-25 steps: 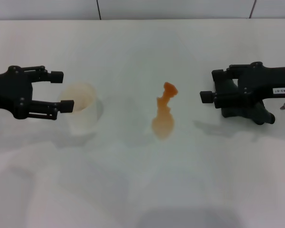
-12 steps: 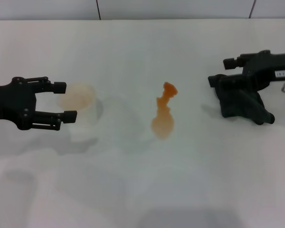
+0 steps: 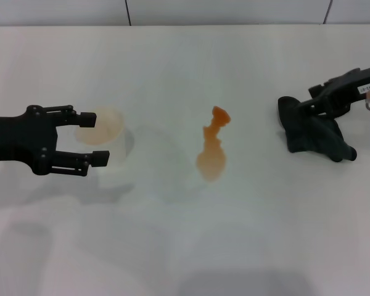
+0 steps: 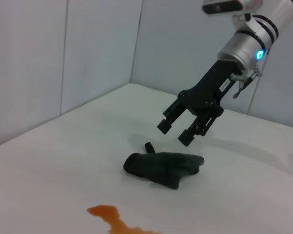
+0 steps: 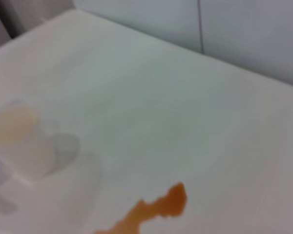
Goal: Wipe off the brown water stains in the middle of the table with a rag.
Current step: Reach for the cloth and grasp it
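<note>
The brown water stains lie as an orange-brown puddle in the middle of the white table; they also show in the left wrist view as stains and in the right wrist view as stains. The black rag lies crumpled on the table to the right, with nothing holding it. My right gripper hangs open just above the rag, seen from the left wrist as the right gripper. My left gripper stands open at the left, its fingers near a translucent cup.
The translucent whitish cup stands upright left of the stains, and appears in the right wrist view as the cup. A tiled wall runs along the table's far edge.
My right gripper has come lower and drawn back to the right, leaving the rag lying in place. My left gripper has slid to the right.
</note>
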Motion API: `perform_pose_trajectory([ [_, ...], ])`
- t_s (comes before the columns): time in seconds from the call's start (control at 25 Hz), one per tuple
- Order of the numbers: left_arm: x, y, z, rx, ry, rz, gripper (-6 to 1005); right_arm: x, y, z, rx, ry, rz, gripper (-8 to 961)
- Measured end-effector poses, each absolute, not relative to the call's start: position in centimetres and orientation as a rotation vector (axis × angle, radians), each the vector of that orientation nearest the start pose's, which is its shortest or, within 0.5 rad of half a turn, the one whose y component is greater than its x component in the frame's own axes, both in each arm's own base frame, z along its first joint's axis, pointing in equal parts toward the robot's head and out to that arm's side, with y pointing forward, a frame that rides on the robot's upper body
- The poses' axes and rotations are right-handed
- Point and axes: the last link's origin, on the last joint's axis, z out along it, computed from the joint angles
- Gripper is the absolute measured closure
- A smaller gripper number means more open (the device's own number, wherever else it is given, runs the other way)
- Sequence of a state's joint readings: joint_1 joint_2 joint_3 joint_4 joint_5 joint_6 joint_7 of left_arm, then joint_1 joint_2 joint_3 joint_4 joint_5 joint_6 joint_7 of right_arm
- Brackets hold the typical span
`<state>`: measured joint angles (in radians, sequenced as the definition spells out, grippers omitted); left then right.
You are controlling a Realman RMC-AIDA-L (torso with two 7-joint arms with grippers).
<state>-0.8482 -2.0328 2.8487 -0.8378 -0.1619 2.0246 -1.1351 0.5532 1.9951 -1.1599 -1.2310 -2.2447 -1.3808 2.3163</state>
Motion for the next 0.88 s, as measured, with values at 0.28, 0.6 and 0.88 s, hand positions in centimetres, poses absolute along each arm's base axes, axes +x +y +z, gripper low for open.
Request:
perform_pose_trajectory([
  [0.28, -26.5, 31.9, 6.4, -2.873, -0.479, -0.560, 111, 20.9, 38.7, 4.7, -2.497, 0.992, -0.078, 184],
  [0.6, -26.3, 31.8, 6.0, -2.881, -0.478, -0.564, 111, 22.0, 38.7, 4.3, -2.466, 1.026, -0.163, 186],
  [0.88, -26.2, 31.7, 5.6, -2.887, -0.461, -0.569, 112, 22.3, 38.8, 3.6, -2.473, 1.044, -0.196, 194],
])
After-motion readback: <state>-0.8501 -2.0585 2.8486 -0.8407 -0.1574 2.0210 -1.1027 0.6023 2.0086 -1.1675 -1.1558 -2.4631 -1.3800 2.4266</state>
